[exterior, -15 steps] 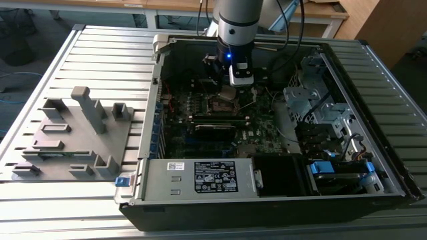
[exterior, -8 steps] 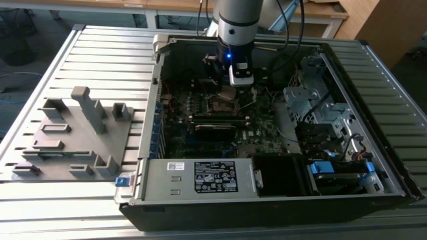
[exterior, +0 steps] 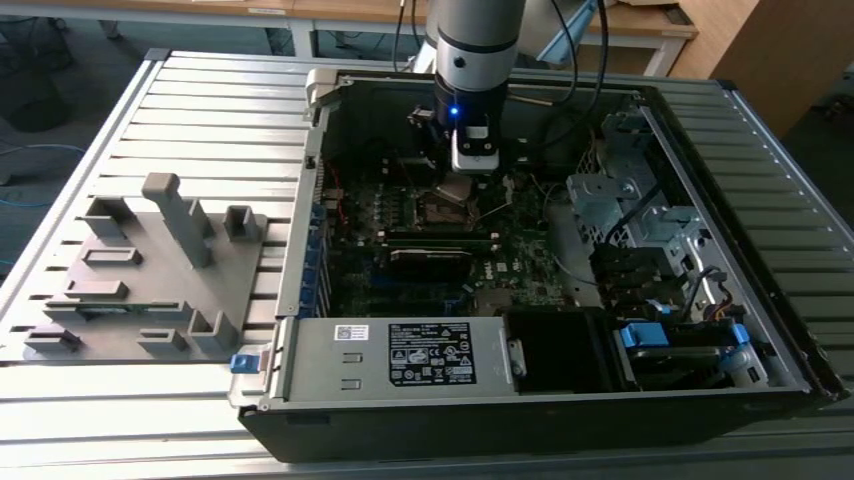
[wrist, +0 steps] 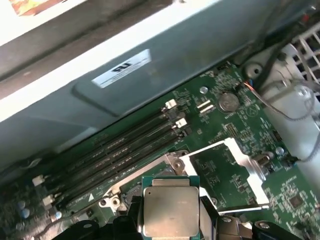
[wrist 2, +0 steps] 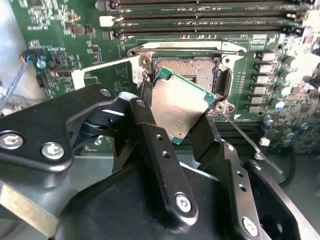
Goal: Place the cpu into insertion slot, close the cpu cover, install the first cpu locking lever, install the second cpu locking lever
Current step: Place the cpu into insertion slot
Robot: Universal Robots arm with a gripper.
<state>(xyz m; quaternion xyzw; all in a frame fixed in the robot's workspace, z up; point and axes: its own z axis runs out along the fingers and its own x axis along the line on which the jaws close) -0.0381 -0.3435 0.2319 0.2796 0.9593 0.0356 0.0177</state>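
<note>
While hanging down inside the open computer case [exterior: 300, 330] in the exterior view, reaching from the arm [exterior: 474, 40] right over the middle of the motherboard [exterior: 400, 290]. Gripper [wrist 2: 177, 107] closed partway, clamped on the cpu [wrist 2: 182, 105], one black finger [wrist 2: 155, 145] on each of two opposite edges, silver top facing up. Same grip in the first wrist view: gripper [wrist: 170, 220], cpu [wrist: 170, 210] sitting square between the fingertips.

Held tilted in the second wrist view, just above the open socket [wrist 2: 187, 67] and overlapping its near side, not seated flat in it. Contact between the nearest corner and the socket pins: can't tell, tbh.

Cpu cover [wrist: 245, 160] flipped open beside the socket, bare green board showing through its open centre. Thin wire lever [wrist 2: 245, 135] swung out loose next to the socket, not hooked down. Long black memory slots [wrist: 120, 150] running just past the socket, on the far side from the gripper.

Off to the exterior view's left, outside the case: grey plastic fixture plate [exterior: 134, 270] with upright pegs, sitting on the slatted metal table [exterior: 214, 100], well apart from the gripper.
</note>
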